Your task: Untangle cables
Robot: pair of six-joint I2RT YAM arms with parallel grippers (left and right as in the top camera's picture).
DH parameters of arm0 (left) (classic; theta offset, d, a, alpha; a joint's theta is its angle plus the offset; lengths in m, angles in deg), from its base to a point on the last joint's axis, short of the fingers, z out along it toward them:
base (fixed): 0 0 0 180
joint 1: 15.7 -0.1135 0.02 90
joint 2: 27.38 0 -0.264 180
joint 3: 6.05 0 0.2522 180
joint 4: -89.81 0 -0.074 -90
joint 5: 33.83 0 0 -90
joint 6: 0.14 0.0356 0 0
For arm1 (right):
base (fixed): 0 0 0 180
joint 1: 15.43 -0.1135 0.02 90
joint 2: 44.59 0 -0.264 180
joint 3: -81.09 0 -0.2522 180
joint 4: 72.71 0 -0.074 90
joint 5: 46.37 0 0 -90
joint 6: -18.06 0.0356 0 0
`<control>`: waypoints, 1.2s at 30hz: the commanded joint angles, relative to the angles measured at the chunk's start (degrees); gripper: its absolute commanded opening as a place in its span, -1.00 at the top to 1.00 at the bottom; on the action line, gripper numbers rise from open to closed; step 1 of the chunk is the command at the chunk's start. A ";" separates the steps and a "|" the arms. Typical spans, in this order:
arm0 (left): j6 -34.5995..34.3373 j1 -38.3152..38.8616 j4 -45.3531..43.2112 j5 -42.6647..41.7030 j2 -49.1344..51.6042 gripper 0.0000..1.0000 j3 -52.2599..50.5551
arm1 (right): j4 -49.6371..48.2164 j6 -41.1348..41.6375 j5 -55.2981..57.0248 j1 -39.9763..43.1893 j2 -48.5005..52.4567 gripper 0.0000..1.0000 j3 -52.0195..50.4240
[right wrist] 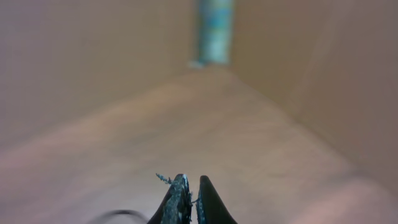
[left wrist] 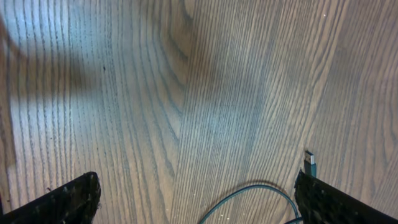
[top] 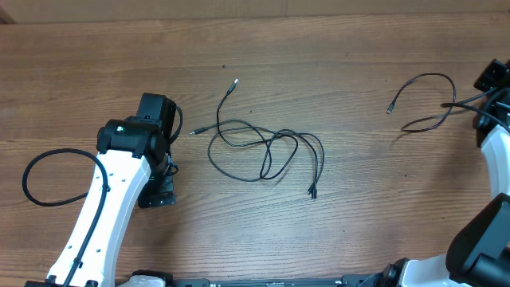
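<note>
**A:** Left gripper (left wrist: 196, 186), state?

**B:** Jaws spread wide, nothing between them. In the left wrist view one finger sits at each lower corner, with the bare table (left wrist: 186, 74) in between. A silvery left plug (left wrist: 309, 163) lies just beside the right-hand finger; I cannot tell whether they touch. A thin cord loop (left wrist: 258, 186) curves in below it.

**A:** Right gripper (right wrist: 191, 186)?

**B:** Pinched closed. From overhead, the strands of the lone cable (top: 434, 76) seem to run straight into it at the right edge of the table, but I log it as gripping a small thin twist tie. The right wrist view is blurred. A small tip pokes out beside the fingers, but I cannot tell what it is.

**A:** Where do the cables sit?

**B:** In two groups. The tangle (top: 271, 146) lies mid-table, just right of the left arm, as overlapping loops. It has a far plug end (top: 235, 80), one end pointing left toward the arm, and paired ends (top: 312, 191) side by side on the near right. The lone cable is far right and well apart, with its free plug (top: 390, 109) on its left side.

**A:** Any contact between the groups?

**B:** None visible.

**A:** Other items?

**B:** A thick arm wire (top: 36, 171) loops over the table at the left.
</note>
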 commanded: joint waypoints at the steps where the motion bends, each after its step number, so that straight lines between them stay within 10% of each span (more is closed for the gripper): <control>1: 0.66 -0.24 0.22 1.01 -1.36 -0.99 0.85 | -3.08 11.78 -25.00 2.27 -0.13 0.92 0.55; 22: 0.66 -0.24 0.22 1.01 -1.36 -1.00 0.85 | -7.08 21.33 -38.66 5.84 0.98 0.90 0.52; 32: 0.66 -0.24 0.22 1.01 -1.36 -1.00 0.85 | -6.21 22.56 -39.10 5.79 7.43 -0.15 0.52; 35: 0.66 -0.24 0.22 1.01 -1.36 -0.99 0.85 | -5.05 22.51 -39.06 5.79 7.80 -1.00 0.52; 36: 0.66 -0.24 0.22 1.01 -1.36 -0.99 0.85 | -4.87 22.53 -39.08 5.79 7.78 -1.00 0.52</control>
